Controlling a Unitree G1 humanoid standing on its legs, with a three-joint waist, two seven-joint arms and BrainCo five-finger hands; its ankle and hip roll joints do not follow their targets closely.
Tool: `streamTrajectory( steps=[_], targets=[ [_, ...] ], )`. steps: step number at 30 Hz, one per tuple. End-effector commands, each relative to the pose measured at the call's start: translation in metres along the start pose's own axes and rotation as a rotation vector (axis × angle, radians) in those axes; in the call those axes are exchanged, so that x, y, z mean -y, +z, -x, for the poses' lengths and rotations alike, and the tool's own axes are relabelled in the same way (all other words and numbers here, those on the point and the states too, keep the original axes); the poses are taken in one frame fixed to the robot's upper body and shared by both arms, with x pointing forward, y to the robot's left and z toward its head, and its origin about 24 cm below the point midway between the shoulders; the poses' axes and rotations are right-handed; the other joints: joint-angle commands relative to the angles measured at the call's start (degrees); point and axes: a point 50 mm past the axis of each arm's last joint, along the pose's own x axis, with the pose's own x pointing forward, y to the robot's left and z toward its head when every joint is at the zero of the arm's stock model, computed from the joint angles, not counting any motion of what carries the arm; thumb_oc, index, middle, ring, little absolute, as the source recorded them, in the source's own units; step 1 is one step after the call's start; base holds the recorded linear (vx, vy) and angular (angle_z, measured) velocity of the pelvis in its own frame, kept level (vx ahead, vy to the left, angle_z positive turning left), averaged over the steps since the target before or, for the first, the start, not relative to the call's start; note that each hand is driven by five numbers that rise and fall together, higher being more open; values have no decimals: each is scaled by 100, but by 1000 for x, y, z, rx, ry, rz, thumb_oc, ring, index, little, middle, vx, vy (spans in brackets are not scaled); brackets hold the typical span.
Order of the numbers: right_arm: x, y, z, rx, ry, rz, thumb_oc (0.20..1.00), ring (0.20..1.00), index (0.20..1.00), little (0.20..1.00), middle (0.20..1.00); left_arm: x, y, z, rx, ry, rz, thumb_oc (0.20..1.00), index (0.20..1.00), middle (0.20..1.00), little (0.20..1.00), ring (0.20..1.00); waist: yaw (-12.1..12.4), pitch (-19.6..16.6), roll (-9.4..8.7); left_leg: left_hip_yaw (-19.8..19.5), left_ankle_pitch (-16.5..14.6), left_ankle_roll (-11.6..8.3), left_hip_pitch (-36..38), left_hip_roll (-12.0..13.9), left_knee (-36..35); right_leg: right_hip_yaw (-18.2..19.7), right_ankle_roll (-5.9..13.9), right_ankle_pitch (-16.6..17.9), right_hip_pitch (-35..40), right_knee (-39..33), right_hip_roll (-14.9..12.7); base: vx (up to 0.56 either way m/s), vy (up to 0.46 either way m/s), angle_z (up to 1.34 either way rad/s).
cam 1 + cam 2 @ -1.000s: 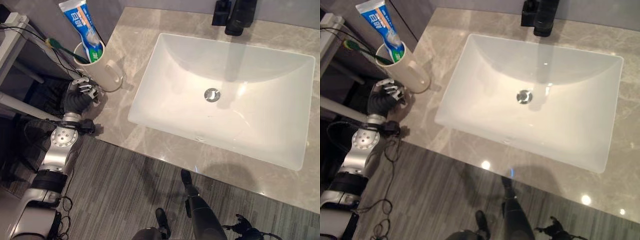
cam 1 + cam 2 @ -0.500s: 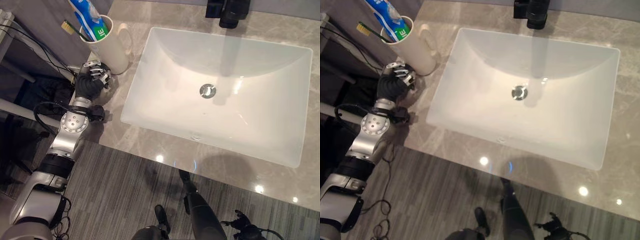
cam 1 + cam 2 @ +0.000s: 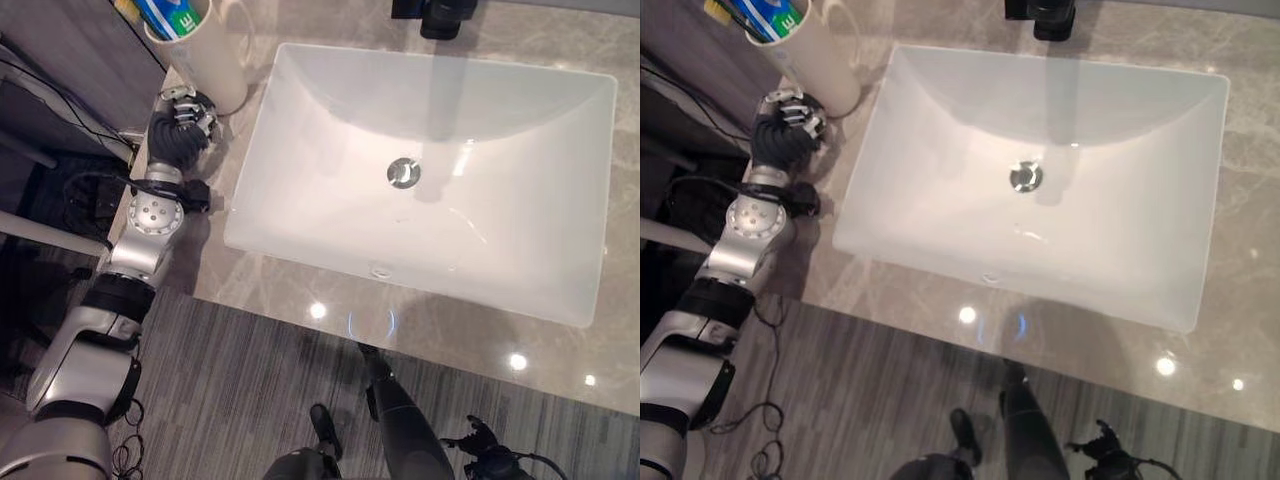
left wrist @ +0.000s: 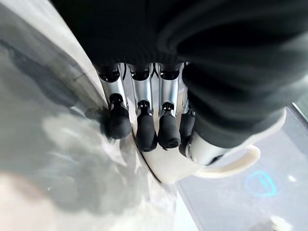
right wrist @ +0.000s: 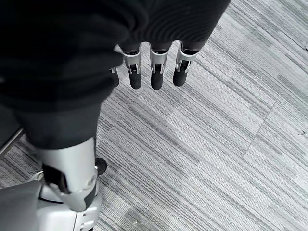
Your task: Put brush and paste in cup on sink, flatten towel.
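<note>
left eye view: your left hand (image 3: 178,130) sits at the counter's (image 3: 300,290) left edge, just below the cream cup (image 3: 205,55) at the far left corner, fingers bent in toward the cup's base. the toothpaste tube (image 3: 172,15) stands in the cup w/ a brush handle (image 3: 128,10) beside it, both cut off by the frame edge. white basin (image 3: 500,240) fills the middle, drain (image 3: 404,171) at centre, black faucet (image 3: 436,14) at the back rim. right eye view: same layout, cup (image 3: 820,55) w/ its handle turned toward the basin (image 3: 1090,250), paste (image 3: 765,14) poking out the top, left hand (image 3: 785,130) close under it; can't tell from here if it touches. left wrist view: your left hand's (image 4: 216,82) dark fingertips (image 4: 146,135) are curled down against the cup's pale wall (image 4: 183,166) by its handle, thumb only partly visible, so not a full wrap as far as you can see, resting on it rather than clamped. right wrist view: right hand (image 5: 62,62) hangs over grey striped carpet (image 5: 216,120), fingers (image 5: 156,72) relaxed and holding nothing.
</note>
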Motion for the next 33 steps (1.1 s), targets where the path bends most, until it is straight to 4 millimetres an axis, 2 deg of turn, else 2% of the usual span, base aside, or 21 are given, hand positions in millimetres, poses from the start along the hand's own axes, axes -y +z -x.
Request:
streamTrajectory(
  steps=[1,11,19,21,26,33],
  targets=[
    [-2,-9,2,-11,-6,34,1000,1000,1000,1000,1000,-11,-2,-6,-11,69,-33,200,200,200,200,200,-183,-53,-53,-361,314,-240,347,-48,17,39,403,-268,48,497,-138,0,0,0],
    [1,0,0,17,-18,45,1000,1000,1000,1000,1000,-17,9,-28,-26,132,-90,200,200,200,200,200,-300,33,-4,-370,386,-299,276,-2,17,-4,368,-408,-173,742,-84,0,0,0],
    [6,2,-1,21,-34,69,1000,1000,1000,1000,1000,-29,19,-42,-46,188,-140,200,200,200,200,200,-389,42,82,-375,438,-365,254,76,17,-54,336,-567,-359,1022,-44,4,-3,0],
    [7,3,-1,22,-37,69,1000,1000,1000,1000,1000,-37,22,-46,-60,215,-161,200,200,200,200,200,-424,11,118,-383,444,-386,240,85,17,-68,317,-608,-412,1069,-36,0,0,0],
    [8,8,-2,37,-40,64,1000,1000,1000,1000,1000,-44,27,-50,-66,242,-159,200,200,200,200,200,-434,-30,165,-349,487,-430,201,129,17,-94,304,-635,-499,1103,18,14,-16,-2],
    [13,-1,-1,13,-52,63,1000,1000,1000,1000,1000,-61,21,-40,-60,254,-169,200,200,200,200,200,-352,-111,237,-357,601,-496,233,189,17,-146,275,-720,-465,1151,38,14,-13,-1]
  ],
)
